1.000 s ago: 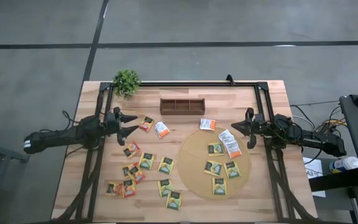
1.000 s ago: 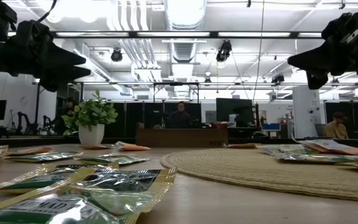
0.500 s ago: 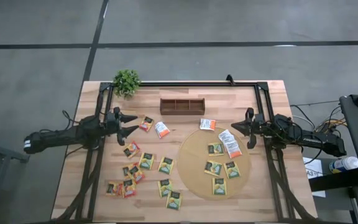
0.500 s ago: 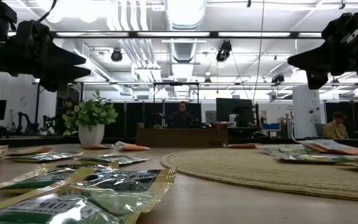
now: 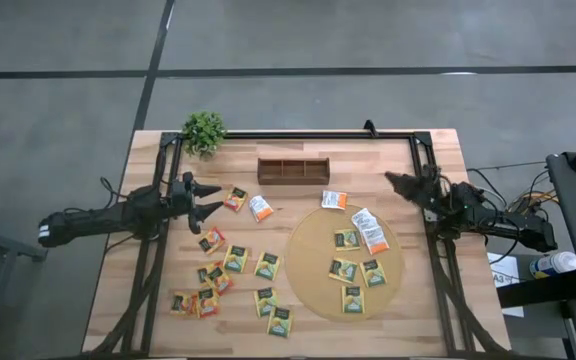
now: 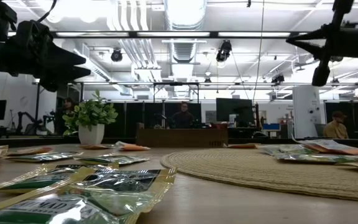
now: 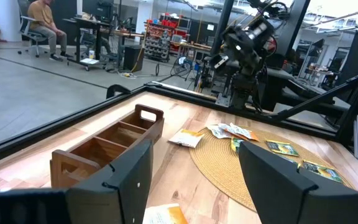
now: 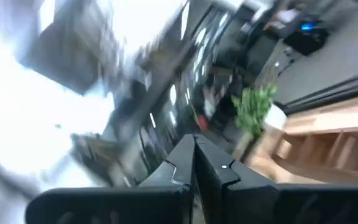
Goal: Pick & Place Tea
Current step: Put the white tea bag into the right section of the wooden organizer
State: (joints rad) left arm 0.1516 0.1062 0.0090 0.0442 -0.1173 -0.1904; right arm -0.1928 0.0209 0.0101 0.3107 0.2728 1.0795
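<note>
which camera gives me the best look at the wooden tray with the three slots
The left wrist view: the wooden tray fills the foreground and its dividers show plainly. The high view shows the tray small, from above, all slots visible. The low view shows only its long side. The right wrist view catches a blurred part.

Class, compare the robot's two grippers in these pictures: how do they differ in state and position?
The left gripper has its fingers spread open; the right gripper has them pressed shut. The left gripper hangs by the sachets on bare wood; the right gripper hangs beside the round mat. Both are dark, two-fingered and hold nothing.
</note>
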